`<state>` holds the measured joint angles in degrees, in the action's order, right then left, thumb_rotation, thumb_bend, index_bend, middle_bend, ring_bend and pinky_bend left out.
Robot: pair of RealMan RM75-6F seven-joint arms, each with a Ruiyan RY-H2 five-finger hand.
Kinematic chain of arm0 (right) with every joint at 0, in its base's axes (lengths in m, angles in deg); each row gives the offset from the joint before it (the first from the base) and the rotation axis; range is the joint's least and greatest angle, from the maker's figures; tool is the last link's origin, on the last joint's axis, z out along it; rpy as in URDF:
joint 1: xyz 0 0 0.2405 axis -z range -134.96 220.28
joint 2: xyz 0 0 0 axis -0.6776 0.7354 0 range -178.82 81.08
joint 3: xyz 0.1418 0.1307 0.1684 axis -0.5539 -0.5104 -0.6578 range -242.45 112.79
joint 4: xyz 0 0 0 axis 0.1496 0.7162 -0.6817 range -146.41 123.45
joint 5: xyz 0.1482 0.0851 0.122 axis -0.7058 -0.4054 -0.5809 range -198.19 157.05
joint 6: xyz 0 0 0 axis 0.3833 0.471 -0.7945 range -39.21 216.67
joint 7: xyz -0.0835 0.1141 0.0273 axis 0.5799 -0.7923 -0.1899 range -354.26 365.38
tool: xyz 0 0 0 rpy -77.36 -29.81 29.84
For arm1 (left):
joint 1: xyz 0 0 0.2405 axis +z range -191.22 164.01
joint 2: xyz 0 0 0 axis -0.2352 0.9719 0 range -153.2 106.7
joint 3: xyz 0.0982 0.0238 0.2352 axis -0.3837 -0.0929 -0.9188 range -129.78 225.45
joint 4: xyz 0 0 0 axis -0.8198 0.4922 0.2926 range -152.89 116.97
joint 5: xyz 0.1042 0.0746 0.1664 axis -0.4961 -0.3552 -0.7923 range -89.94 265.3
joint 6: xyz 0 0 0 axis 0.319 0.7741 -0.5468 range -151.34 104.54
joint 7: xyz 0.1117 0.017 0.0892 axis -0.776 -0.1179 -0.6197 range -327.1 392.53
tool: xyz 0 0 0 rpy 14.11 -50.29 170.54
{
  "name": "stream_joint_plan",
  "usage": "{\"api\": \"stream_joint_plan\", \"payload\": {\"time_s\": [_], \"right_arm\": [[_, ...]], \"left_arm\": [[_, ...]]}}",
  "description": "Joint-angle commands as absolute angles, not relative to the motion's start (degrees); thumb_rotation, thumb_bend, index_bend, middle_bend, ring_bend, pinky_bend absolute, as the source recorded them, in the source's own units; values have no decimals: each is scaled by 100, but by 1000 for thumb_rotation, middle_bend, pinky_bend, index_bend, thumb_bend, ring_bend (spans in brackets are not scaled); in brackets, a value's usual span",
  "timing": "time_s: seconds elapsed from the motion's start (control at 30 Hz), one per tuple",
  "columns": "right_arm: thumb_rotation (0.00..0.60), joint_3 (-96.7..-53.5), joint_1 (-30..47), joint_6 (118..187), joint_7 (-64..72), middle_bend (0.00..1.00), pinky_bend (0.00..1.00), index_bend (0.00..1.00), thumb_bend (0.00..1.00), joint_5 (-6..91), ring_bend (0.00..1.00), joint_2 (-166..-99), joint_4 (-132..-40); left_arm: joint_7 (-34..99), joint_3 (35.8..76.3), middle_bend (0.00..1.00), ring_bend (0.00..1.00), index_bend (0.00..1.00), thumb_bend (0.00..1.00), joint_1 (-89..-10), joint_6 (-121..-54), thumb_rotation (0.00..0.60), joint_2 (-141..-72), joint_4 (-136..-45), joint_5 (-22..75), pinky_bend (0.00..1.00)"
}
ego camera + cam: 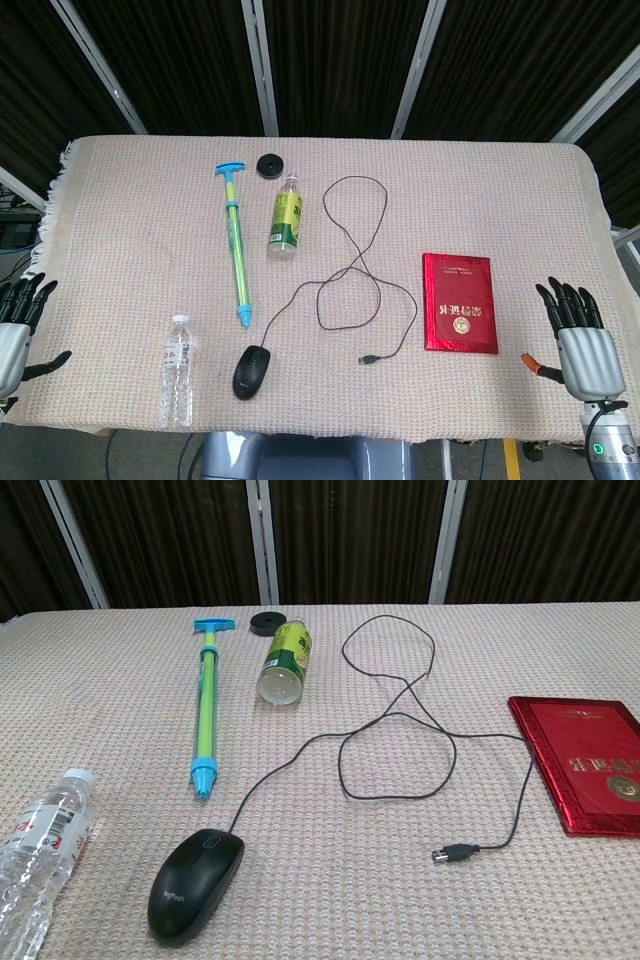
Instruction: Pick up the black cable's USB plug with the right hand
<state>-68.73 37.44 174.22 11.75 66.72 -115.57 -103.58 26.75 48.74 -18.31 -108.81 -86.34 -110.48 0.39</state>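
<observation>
Looked like a lab or robot test setup, not anyone's home. The table (pixel 520 190) was covered edge to edge with a beige woven cloth (pixel 130 220), and behind it hung dark pleated curtains (pixel 340 60) split by pale metal posts (pixel 263 65), like a screened-off booth. The stuff on top was a random mix laid out well apart: a mouse (pixel 252 372), two bottles (pixel 177 385), a red booklet (pixel 460 302), a green and blue hand pump (pixel 236 243). Robot hands (pixel 583 340) sat at the near corners.
</observation>
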Motion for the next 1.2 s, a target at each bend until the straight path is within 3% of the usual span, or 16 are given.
{"api": "stream_joint_plan", "payload": {"time_s": [0.03,0.23,0.47,0.77,1.0,1.2], "right_arm": [[600,-6868,3748,17431,1191,0,0,65,4,6682,0,-11553,-10365],[600,-6871,3767,17445,1131,9,0,91,11,6658,0,-11521,-10381],[600,-6867,3716,17396,793,169,0,272,56,6747,3,-11442,-10622],[600,-6869,3132,16439,770,214,0,389,68,6815,35,-11282,-11510],[600,-6896,2571,15600,1455,216,0,476,71,6672,35,-11710,-11755],[600,-6927,2272,15137,2179,222,0,490,84,6132,34,-12523,-11685]], "left_arm": [[2682,4869,0,0,69,97,-1823,-10888,600,-8632,-11050,37,1],[2644,4858,0,0,69,98,-1824,-10888,600,-8632,-11079,8,2],[2665,4854,0,0,69,96,-1820,-10853,600,-8631,-11114,48,1],[2621,4852,0,0,70,98,-1854,-10776,600,-8658,-11161,65,2],[2639,4830,0,0,71,97,-1860,-10772,600,-8664,-11161,16,2],[2707,4809,0,0,72,97,-1853,-10761,600,-8644,-11155,5,2]]}}
